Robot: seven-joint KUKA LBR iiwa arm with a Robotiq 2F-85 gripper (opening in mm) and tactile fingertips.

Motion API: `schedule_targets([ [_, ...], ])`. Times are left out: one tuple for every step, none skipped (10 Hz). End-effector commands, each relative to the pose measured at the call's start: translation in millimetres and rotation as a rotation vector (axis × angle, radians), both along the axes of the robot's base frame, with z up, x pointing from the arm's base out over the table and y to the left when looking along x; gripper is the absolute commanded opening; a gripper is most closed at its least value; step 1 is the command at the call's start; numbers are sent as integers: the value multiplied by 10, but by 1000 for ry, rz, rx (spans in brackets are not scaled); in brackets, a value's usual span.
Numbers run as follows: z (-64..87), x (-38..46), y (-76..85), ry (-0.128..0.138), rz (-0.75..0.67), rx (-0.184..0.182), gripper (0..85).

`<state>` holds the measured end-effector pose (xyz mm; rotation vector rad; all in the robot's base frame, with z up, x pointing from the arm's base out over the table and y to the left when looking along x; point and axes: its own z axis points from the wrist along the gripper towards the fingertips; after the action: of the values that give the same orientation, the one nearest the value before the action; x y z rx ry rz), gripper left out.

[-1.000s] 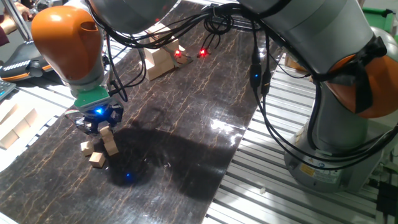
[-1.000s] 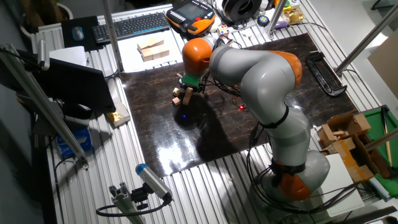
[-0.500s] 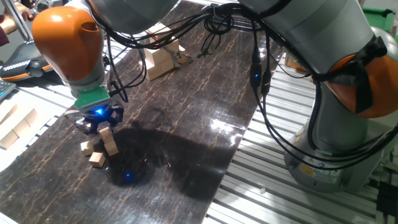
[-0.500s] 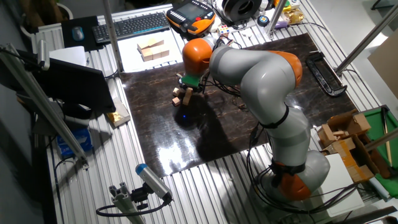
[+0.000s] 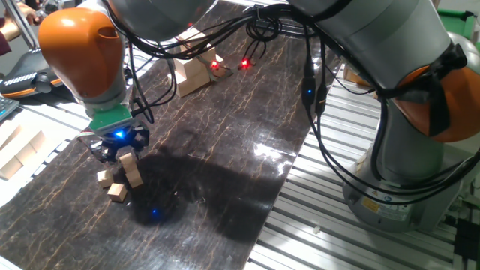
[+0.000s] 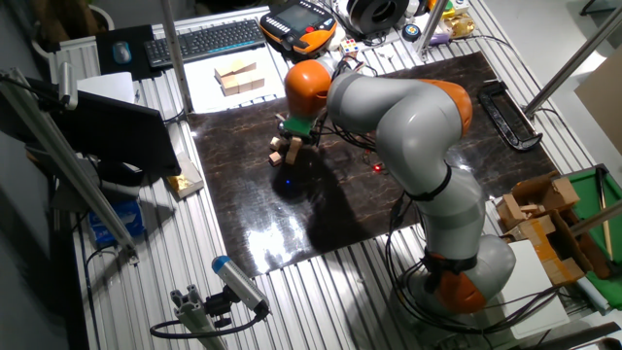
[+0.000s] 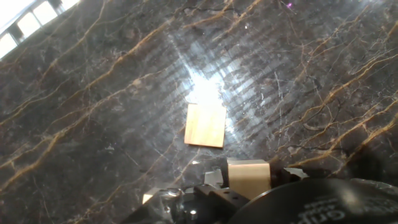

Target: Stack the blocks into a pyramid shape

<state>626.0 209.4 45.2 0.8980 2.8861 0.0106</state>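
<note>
My gripper (image 5: 121, 154) hangs low over the left part of the dark marble table (image 5: 225, 135). Its jaws are opening around a light-tan wooden block (image 7: 248, 177), which is between the fingers in the hand view. In the fixed view that block (image 5: 130, 169) stands on top of another block, between the fingers. Two more blocks lie just to its left, one (image 5: 104, 178) behind the other (image 5: 116, 191). The hand view shows another block (image 7: 205, 125) flat on the table ahead of the fingers. The other fixed view shows the gripper (image 6: 292, 137) above the small cluster of blocks (image 6: 282, 149).
A pile of wooden blocks (image 5: 193, 73) sits at the far end of the table near red lights. More wooden pieces (image 5: 19, 154) lie off the table's left edge, and on white paper (image 6: 238, 76) by a keyboard. The arm's base (image 5: 405, 172) stands at the right.
The arm and blocks have not moved. The red lights at the far end went off half a second ago and are lit again now.
</note>
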Motion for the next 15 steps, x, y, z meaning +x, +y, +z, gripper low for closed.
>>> schedule_targets([
  [24, -3, -1, 2, 0, -3, 527],
  [69, -8, 2, 6, -5, -7, 530],
  [133, -16, 9, 14, -9, -10, 533],
  [209, -28, 17, 20, -15, -14, 533],
  [270, -40, 28, 22, -20, -15, 533],
  [331, -55, 48, 28, -24, -16, 533],
  [388, -86, 83, 31, -37, -12, 530],
  [438, -133, 145, 32, -57, -12, 527],
  [460, -179, 207, 31, -78, -9, 527],
  [471, -232, 262, 30, -102, 1, 527],
  [478, -283, 329, 28, -128, 8, 527],
  [477, -337, 405, 26, -154, -3, 523],
  [471, -394, 475, 22, -177, -7, 523],
  [467, -436, 535, 21, -198, -6, 523],
  [455, -467, 586, 19, -215, -10, 520],
])
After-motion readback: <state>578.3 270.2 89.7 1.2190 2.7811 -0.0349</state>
